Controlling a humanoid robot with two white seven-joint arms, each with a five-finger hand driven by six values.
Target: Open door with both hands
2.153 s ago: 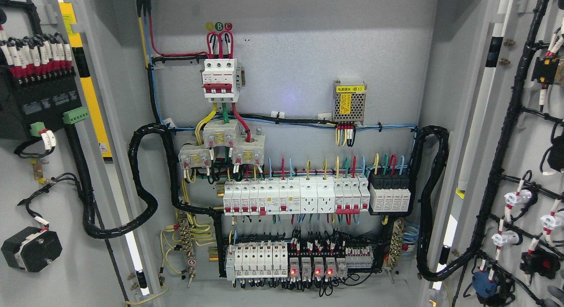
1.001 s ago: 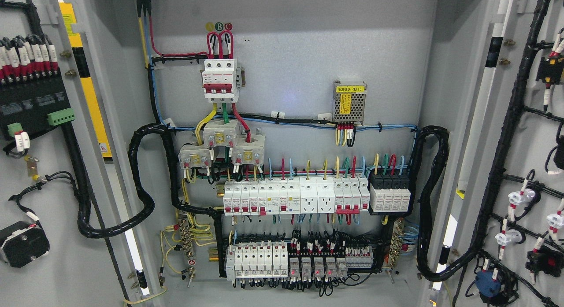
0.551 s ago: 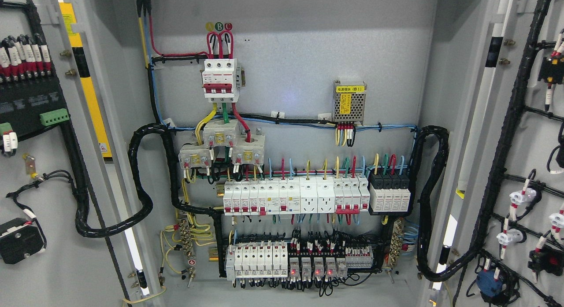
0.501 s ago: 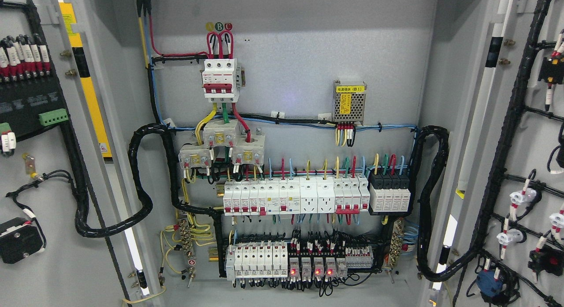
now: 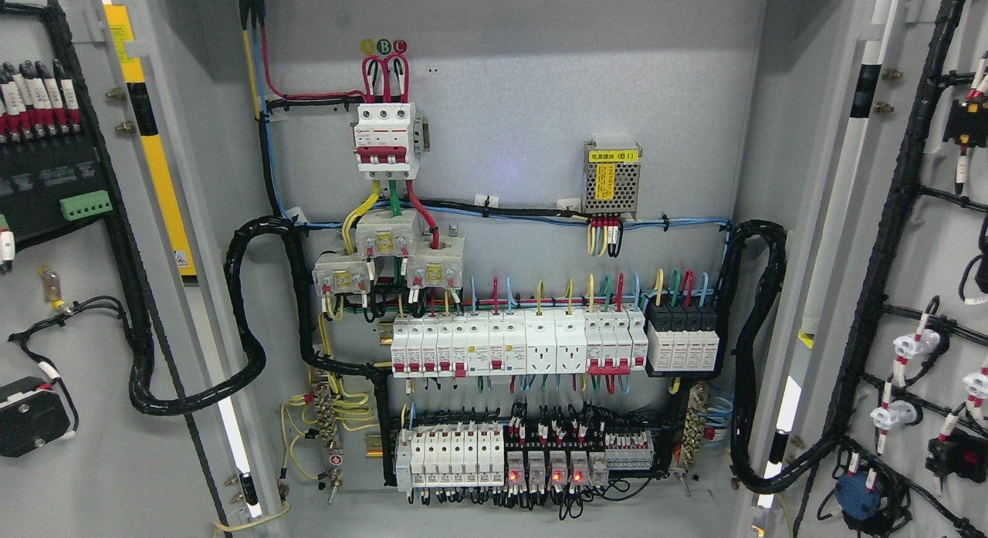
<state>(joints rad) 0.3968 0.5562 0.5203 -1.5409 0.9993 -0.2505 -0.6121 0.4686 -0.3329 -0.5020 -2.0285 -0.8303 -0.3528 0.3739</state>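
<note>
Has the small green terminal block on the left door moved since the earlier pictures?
Yes. The green terminal block shifted left, away from the fixed yellow strip.

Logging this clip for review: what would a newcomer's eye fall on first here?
Both cabinet doors stand wide open, the left door and right door showing their wired insides. Between them, rows of white breakers with coloured wires fill the back panel's lower half, with small red lights glowing near the bottom. No robot hand is in view.
</note>
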